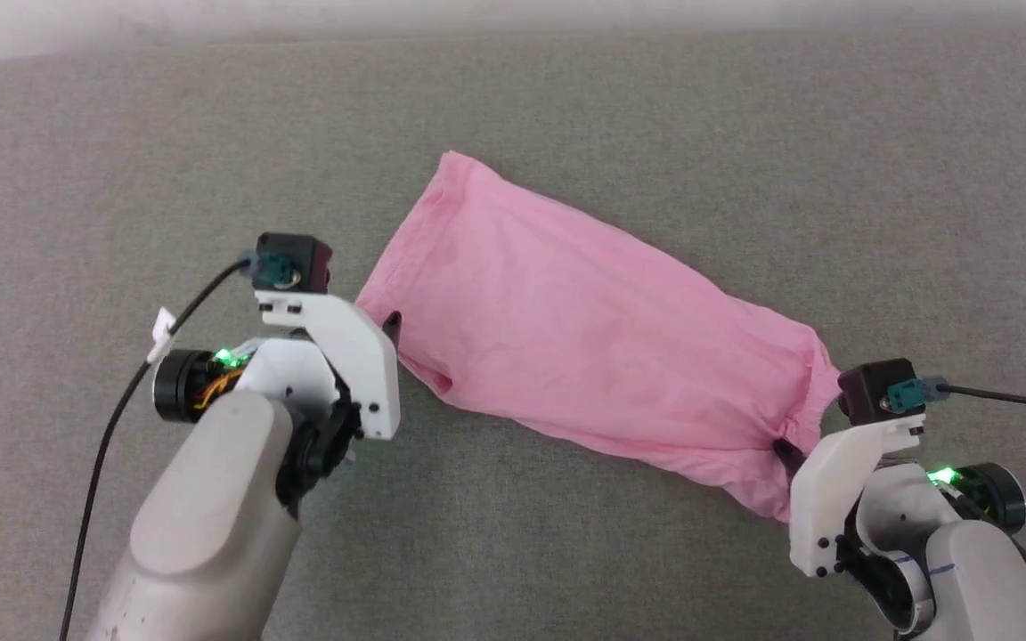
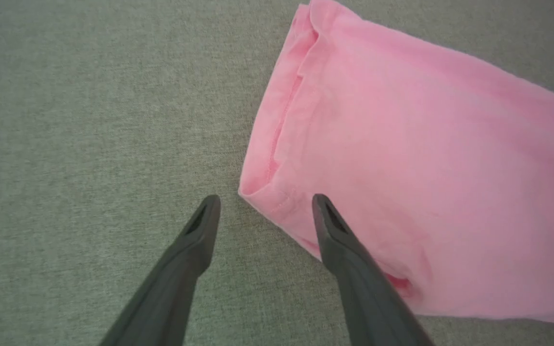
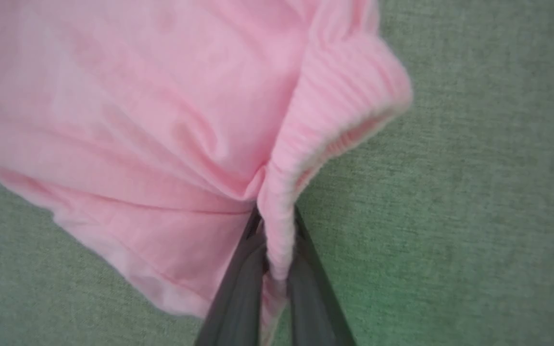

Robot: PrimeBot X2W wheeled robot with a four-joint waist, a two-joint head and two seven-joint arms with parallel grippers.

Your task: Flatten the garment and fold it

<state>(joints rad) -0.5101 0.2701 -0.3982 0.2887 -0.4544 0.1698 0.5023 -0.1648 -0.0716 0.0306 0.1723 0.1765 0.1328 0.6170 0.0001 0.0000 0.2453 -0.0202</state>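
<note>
The light pink garment (image 1: 584, 329) lies stretched in a long strip, running from upper left to lower right across the grey cloth surface. Its hemmed end (image 2: 277, 144) lies toward my left gripper (image 2: 265, 202), which is open, its fingertips straddling the hem's near corner. The right-hand finger (image 2: 349, 250) lies over the cloth's lower edge. The gathered elastic band (image 3: 334, 110) is at the other end, and my right gripper (image 3: 277, 240) is shut on it, bunching it between the fingers. The white tag is hidden.
The grey woven surface (image 1: 566, 107) spreads on all sides of the garment, with a pale edge along the top of the head view. Black cables trail from both wrist cameras.
</note>
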